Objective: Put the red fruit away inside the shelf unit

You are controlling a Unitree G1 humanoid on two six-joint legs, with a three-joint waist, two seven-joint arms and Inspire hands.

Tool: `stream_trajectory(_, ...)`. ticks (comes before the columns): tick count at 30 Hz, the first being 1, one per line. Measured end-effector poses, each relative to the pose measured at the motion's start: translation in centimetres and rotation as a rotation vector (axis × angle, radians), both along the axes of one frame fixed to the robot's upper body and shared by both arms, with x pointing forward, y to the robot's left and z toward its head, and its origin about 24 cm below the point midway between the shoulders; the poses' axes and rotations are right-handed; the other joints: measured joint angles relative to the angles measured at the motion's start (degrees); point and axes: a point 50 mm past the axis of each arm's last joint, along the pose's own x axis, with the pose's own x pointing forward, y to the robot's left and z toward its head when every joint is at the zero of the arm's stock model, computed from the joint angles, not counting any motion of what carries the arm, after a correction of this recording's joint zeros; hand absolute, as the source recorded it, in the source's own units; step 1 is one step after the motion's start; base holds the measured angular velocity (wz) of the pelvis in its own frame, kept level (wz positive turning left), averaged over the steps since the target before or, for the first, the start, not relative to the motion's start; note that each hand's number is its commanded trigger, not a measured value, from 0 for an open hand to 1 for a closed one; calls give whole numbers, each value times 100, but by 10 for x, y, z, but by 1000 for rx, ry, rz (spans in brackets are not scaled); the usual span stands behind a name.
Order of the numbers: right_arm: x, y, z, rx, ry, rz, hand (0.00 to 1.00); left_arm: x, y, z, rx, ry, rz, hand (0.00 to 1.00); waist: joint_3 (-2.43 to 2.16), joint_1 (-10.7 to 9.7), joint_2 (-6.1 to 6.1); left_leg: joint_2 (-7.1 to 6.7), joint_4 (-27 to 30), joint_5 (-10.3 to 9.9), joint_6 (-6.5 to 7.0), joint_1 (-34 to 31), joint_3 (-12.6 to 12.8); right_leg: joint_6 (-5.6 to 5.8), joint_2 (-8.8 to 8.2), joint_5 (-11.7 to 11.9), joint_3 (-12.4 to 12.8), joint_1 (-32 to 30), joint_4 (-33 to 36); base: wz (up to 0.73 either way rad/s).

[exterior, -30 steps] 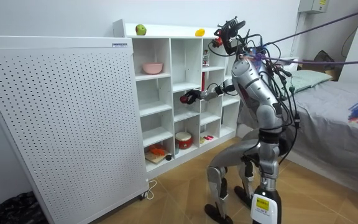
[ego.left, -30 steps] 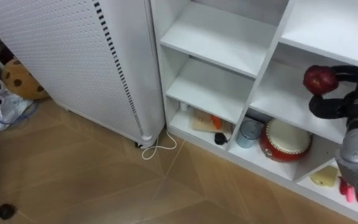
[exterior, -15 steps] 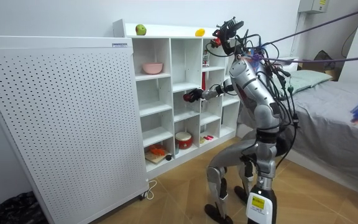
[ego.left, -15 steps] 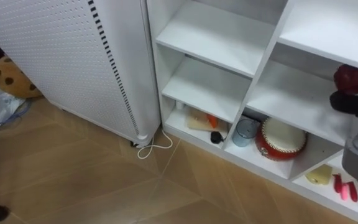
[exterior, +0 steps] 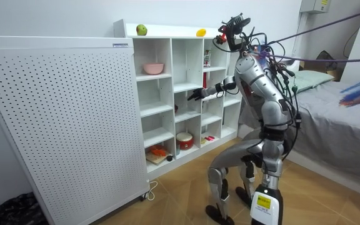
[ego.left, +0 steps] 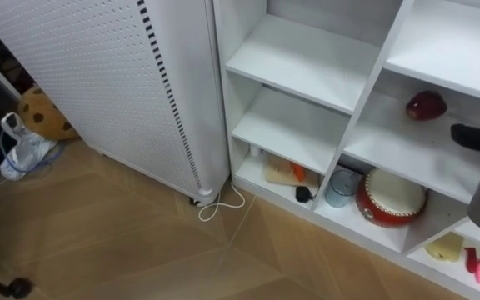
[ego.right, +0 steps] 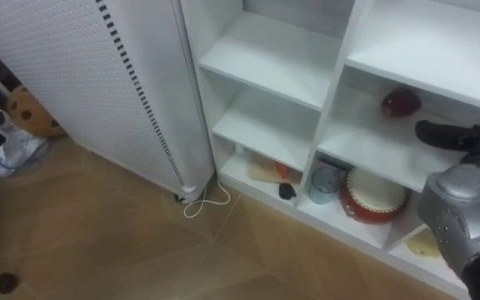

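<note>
A dark red apple (ego.left: 426, 105) lies by itself on a white shelf of the closet (ego.left: 302, 58), in the compartment above the red drum; it also appears in the right eye view (ego.right: 400, 102). My right hand (ego.right: 444, 135) hovers just right of the apple, apart from it, fingers straight and holding nothing. In the room view I stand with bent knees before the closet, right hand (exterior: 199, 94) reaching into the middle column. A green apple (exterior: 142, 29) and a yellow fruit (exterior: 200, 32) sit on the closet's top.
A red drum (ego.left: 392, 196) and a metal tin (ego.left: 338, 185) fill the compartment below. A pink bowl (exterior: 154, 68) stands on an upper left shelf. A white perforated panel (ego.left: 98, 75) stands left of the closet, a bed (exterior: 336, 106) behind me.
My right hand has opened and let go of the red apple, which now rests on the shelf. The hand has drawn back a little to the right. The head camera has shifted.
</note>
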Motion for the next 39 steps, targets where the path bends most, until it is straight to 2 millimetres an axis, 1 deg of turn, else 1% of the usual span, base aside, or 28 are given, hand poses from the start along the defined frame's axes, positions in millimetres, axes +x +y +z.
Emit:
stream_trajectory(5, -1, -1, -5, 33, 6, 11, 0, 0, 0, 0, -1, -3, -1, 0, 2, -8, 11, -2, -101, 7, 24, 144, 21, 40, -2, 34, -9, 151, -115, 0)
stream_trajectory(8, -4, -3, -17, 32, 40, 31, 0, 2, 0, 0, -3, -6, -5, 0, 2, -28, 15, 12, -198, 12, 37, 306, 8, 68, 12, 51, -88, 377, -269, 3)
stream_trajectory(9, -6, -5, -24, 35, 56, 43, 0, 3, -1, 0, -7, -8, -8, 0, 5, -23, 19, 21, -265, 12, 37, 415, -16, 93, 55, 71, -105, 498, -380, 0)
stream_trajectory(12, -9, -8, -39, 39, 97, 101, 0, 3, -5, -2, -32, -10, -13, 0, 8, -29, 24, 19, -486, 18, 54, 730, -9, 154, 101, 151, -98, 790, -648, -5)
stream_trajectory(14, -12, -10, -49, 35, 129, 137, 0, 2, -3, -4, -37, 3, -11, 0, 17, -19, 38, 22, -582, 32, 81, 937, 8, 199, 171, 189, -69, 990, -785, -9)
stream_trajectory(15, -15, -13, -58, 16, 166, 163, 0, 0, -1, -4, -42, 15, -6, 0, 19, -10, 45, 25, -659, 24, 102, 1099, 32, 228, 175, 204, -62, 1146, -884, -5)
stream_trajectory(16, -19, -14, -67, -6, 201, 195, 0, -1, -1, -5, -46, 22, -4, 0, 30, -9, 76, 47, -755, 11, 124, 1271, 66, 261, 181, 226, -64, 1313, -996, -6)
stream_trajectory(17, -20, -14, -71, -17, 215, 212, 0, -2, -1, -5, -51, 26, -5, 0, 30, -8, 94, 78, -797, 1, 140, 1344, 91, 275, 185, 243, -56, 1362, -1061, -11)
stream_trajectory(19, -24, -14, -81, -90, 278, 297, 0, -1, -3, -7, -74, 39, -8, 0, 28, -4, 119, 132, -976, -9, 163, 1631, 230, 325, 273, 307, 64, 1587, -1240, -22)
stream_trajectory(20, -25, -13, -84, -113, 295, 322, 0, 0, -3, -8, -80, 41, -8, 0, 25, -5, 125, 164, -1022, -5, 173, 1699, 288, 330, 286, 328, 91, 1634, -1287, -24)
stream_trajectory(21, -28, -13, -90, -164, 331, 370, 0, 2, -5, -9, -92, 42, -7, 0, 26, -24, 211, 213, -1090, 0, 188, 1853, 311, 350, 369, 377, 89, 1812, -1445, -23)
stream_trajectory(22, -34, -12, -103, -194, 371, 423, 0, 4, -5, -9, -102, 41, -11, 0, 18, -21, 231, 269, -1219, 0, 190, 2043, 348, 360, 437, 429, 89, 1970, -1619, -24)
stream_trajectory(23, -37, -11, -109, -206, 398, 451, 0, 5, -5, -9, -105, 41, -13, 0, 16, -18, 234, 308, -1280, -1, 192, 2138, 380, 358, 473, 457, 101, 2057, -1706, -28)
stream_trajectory(25, -56, -10, -140, -252, 537, 551, 0, 7, -7, -10, -130, 41, -16, 0, 7, -25, 242, 384, -1526, -1, 192, 2512, 465, 363, 569, 559, 165, 2408, -2015, -28)
stream_trajectory(26, -62, -10, -149, -251, 573, 574, 0, 8, -8, -10, -135, 41, -17, 0, 5, -29, 245, 416, -1577, -1, 191, 2609, 506, 362, 581, 577, 177, 2499, -2087, -24)
stream_trajectory(27, -75, -9, -167, -221, 628, 610, 0, 8, -8, -11, -146, 46, -17, 0, -1, -52, 237, 428, -1706, -3, 191, 2818, 571, 378, 622, 594, 236, 2657, -2196, -21)
stream_trajectory(28, -90, -9, -185, -190, 687, 637, 0, 7, -10, -13, -152, 54, -11, 0, -29, -94, 279, 456, -1847, -2, 190, 3034, 599, 401, 684, 645, 247, 2866, -2382, -19)
stream_trajectory(29, -99, -8, -195, -178, 722, 651, 0, 6, -11, -14, -153, 60, -7, 0, -53, -117, 301, 477, -1938, 0, 188, 3145, 616, 394, 705, 691, 237, 2982, -2507, -18)
stream_trajectory(30, -116, -4, -214, -142, 784, 685, 0, 3, -11, -15, -154, 69, 0, 0, -119, -195, 320, 512, -2125, 17, 171, 3357, 647, 396, 761, 766, 221, 3197, -2743, -20)
stream_trajectory(31, -132, 0, -230, -101, 834, 717, 0, 1, -10, -15, -152, 76, 8, 0, -152, -294, 311, 505, -2353, 66, 169, 3599, 714, 409, 771, 820, 229, 3388, -2935, -16)
stream_trajectory(32, -139, 2, -237, -81, 855, 729, 0, -1, -10, -15, -153, 77, 14, 0, -161, -346, 326, 498, -2468, 93, 167, 3728, 722, 420, 781, 847, 224, 3518, -3058, -14)
stream_trajectory(33, -158, 6, -252, -43, 904, 749, 0, -3, -10, -16, -152, 80, 17, 0, -204, -454, 343, 498, -2698, 126, 155, 3992, 756, 432, 816, 949, 227, 3754, -3275, -6)
stream_trajectory(34, -179, 10, -267, -9, 960, 767, 0, -4, -9, -16, -147, 79, 20, 0, -262, -568, 365, 496, -2904, 161, 149, 4255, 774, 464, 865, 1001, 227, 4028, -3530, -6)
stream_trajectory(35, -190, 12, -274, 17, 985, 771, 0, -5, -10, -16, -147, 75, 26, 0, -276, -633, 367, 495, -3025, 179, 147, 4402, 792, 474, 883, 1025, 227, 4178, -3656, 0)
stream_trajectory(36, -214, 16, -288, 70, 1036, 777, 0, -8, -12, -17, -150, 71, 44, 0, -303, -697, 378, 486, -3289, 223, 141, 4751, 834, 504, 913, 1091, 225, 4517, -3941, -12)
stream_trajectory(37, -236, 20, -298, 114, 1086, 785, 0, -13, -15, -19, -152, 78, 44, 0, -315, -775, 385, 482, -3562, 256, 131, 5094, 887, 525, 963, 1176, 249, 4837, -4245, -17)
stream_trajectory(38, -246, 23, -303, 138, 1104, 786, 0, -16, -17, -19, -154, 85, 40, 0, -322, -818, 380, 479, -3683, 274, 126, 5246, 916, 533, 973, 1206, 246, 4983, -4368, -17)
stream_trajectory(39, -266, 27, -310, 184, 1132, 772, 0, -18, -20, -20, -154, 82, 37, 0, -324, -912, 370, 460, -3903, 317, 118, 5528, 952, 555, 986, 1263, 239, 5247, -4591, -8)
